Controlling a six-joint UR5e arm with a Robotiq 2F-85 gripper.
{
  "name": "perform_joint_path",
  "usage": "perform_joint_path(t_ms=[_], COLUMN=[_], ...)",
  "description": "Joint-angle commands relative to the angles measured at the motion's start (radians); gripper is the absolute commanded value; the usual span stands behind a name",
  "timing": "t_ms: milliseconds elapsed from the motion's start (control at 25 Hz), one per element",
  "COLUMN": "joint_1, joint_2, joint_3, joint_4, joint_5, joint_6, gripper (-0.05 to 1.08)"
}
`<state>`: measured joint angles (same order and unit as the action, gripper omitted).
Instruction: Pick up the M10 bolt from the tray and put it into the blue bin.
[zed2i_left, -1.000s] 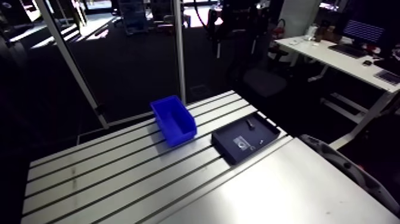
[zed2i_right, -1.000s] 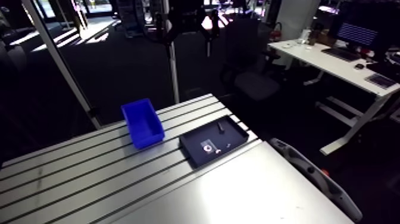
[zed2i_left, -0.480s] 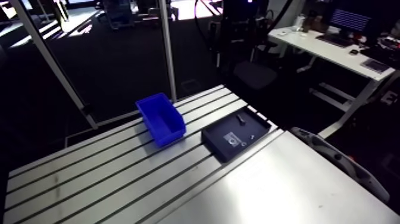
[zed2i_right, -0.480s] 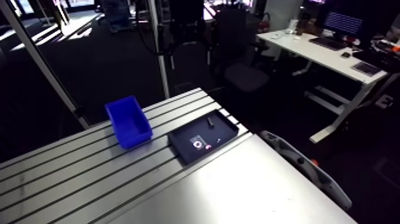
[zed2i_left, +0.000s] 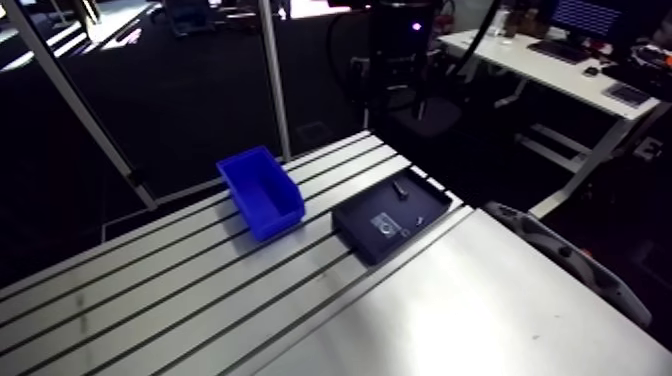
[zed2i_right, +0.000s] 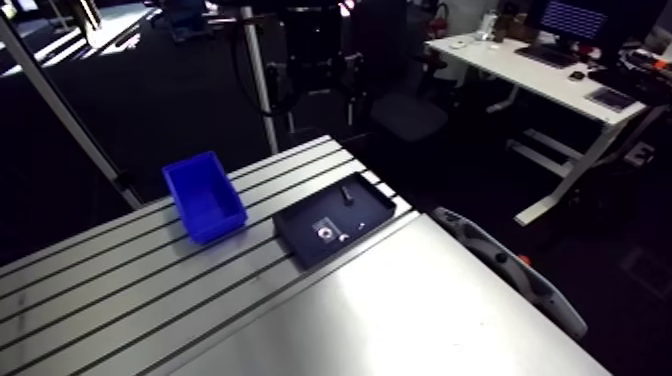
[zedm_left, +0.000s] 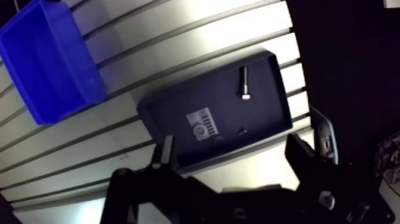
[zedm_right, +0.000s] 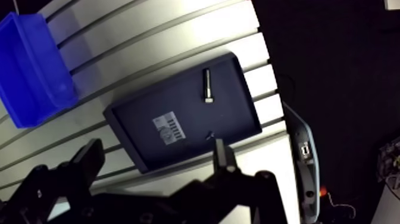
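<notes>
The M10 bolt (zedm_left: 244, 81) lies flat in a shallow black tray (zedm_left: 178, 113), near the tray's far corner, away from the white label (zedm_left: 202, 124). The blue bin (zedm_left: 44, 62) stands empty on the slotted table, beside the tray and apart from it. My gripper (zedm_left: 232, 159) hangs high above the tray's near edge. It is open, its two dark fingers (zedm_left: 163, 156) spread wide with nothing between them. In the arm view the tray (zed2i_left: 362, 228) sits right of the blue bin (zed2i_left: 260, 192), and the bolt (zed2i_left: 400, 188) shows as a short dark bar.
A small dark screw (zedm_left: 241, 130) lies in the tray near the label. A grey curved part (zed2i_left: 570, 265) juts out past the table's right edge. An upright post (zed2i_left: 272, 80) and a slanted one (zed2i_left: 70, 100) rise behind the bin. A smooth plate (zed2i_left: 450, 310) covers the near table.
The whole arm view has shifted as the camera moved. Bin, tray and bolt keep their places on the table.
</notes>
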<state>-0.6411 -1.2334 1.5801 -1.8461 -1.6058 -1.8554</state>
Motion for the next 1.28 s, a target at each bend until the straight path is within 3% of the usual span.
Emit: perform_joint_path(t_ms=[40,840,1280], joint_1=[-0.003,-0.036,-0.04], joint_2=[0.021,0.076,0.105], joint_3=[0.021,0.06,0.079], joint_4=[-0.014,-0.098,-0.166], joint_5=[-0.001,-0.003,-0.001], joint_6=[0.002,-0.025,-0.035], gripper=[0.01,0.07,0.32])
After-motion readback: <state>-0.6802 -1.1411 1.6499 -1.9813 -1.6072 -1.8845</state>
